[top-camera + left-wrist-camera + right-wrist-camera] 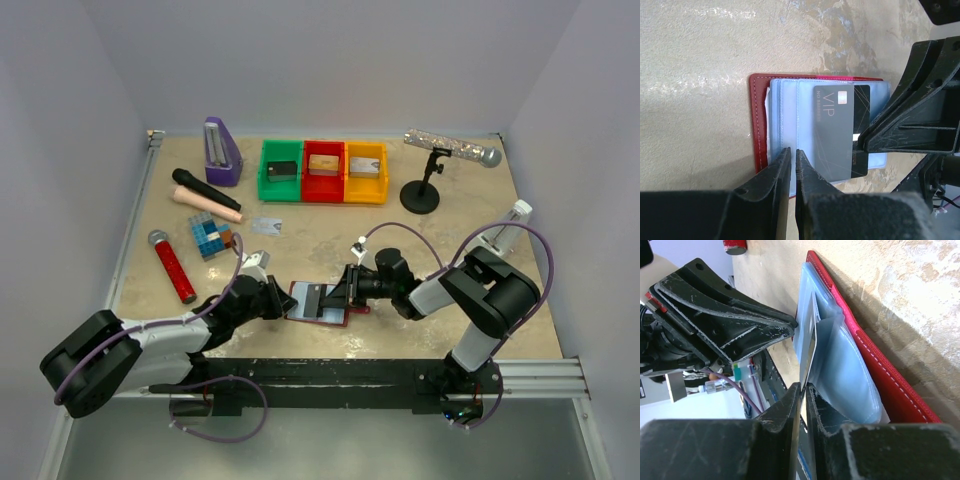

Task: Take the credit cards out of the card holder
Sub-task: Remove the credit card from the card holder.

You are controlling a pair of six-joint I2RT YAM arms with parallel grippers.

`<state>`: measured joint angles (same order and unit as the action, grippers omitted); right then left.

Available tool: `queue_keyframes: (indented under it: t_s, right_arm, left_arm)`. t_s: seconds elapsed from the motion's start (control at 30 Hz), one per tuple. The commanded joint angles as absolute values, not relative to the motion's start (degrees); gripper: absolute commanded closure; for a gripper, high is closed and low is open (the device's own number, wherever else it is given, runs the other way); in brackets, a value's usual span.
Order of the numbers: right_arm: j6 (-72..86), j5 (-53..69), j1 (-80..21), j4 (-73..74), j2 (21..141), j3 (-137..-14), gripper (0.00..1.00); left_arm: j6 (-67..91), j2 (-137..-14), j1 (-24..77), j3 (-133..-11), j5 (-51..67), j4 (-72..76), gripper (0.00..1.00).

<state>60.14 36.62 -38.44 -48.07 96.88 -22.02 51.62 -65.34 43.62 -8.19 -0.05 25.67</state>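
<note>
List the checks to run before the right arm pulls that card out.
1. Right gripper shut on card: not yet.
2. Left gripper pressing down on holder: ok.
3. Card's end between the fingertips out of its sleeve: ok.
4. Holder lying flat on table: ok.
5. More cards behind this one: cannot tell.

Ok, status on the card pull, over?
Left gripper pressing down on card holder, pinning it. Right gripper closing on grey VIP card, not yet out of the holder. Nothing seen in the way.
</note>
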Motion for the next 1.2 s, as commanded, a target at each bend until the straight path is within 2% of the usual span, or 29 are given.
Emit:
queue_keyframes:
  t_s: [0.0,0.2,0.27,0.67,0.87,1.17]
  right_arm:
    - [60.12,36.30,-38.06,-51.33,95.19,-21.88,0.87]
    - [60.38,36.30,-38.14,-51.59,95.19,-21.71,0.94]
    - [60.47,36.39,-37.97,-51.50,95.01,-21.62,1.00]
    - [61.35,37.53,-34.46,-49.40,91.68,-19.07,1.00]
    - [58.19,37.44,-33.84,-41.41,85.79,-19.16,1.00]
    - [49.93,34.11,-33.84,-18.92,71.39,-22.58,1.00]
  left_arm:
    - [50.89,-65.74,43.24,-6.06,-2.64,19.95,0.86]
    - [50.98,-65.57,43.33,-5.89,-2.46,20.04,0.86]
    - [50.98,-65.39,43.24,-5.80,-2.64,19.78,0.86]
    - [51.24,-62.84,43.15,-5.54,-3.95,17.93,0.87]
    - [51.42,-62.49,43.16,-5.45,-4.04,17.67,0.87]
    - [51.50,-59.42,43.16,-5.62,-4.48,16.70,0.86]
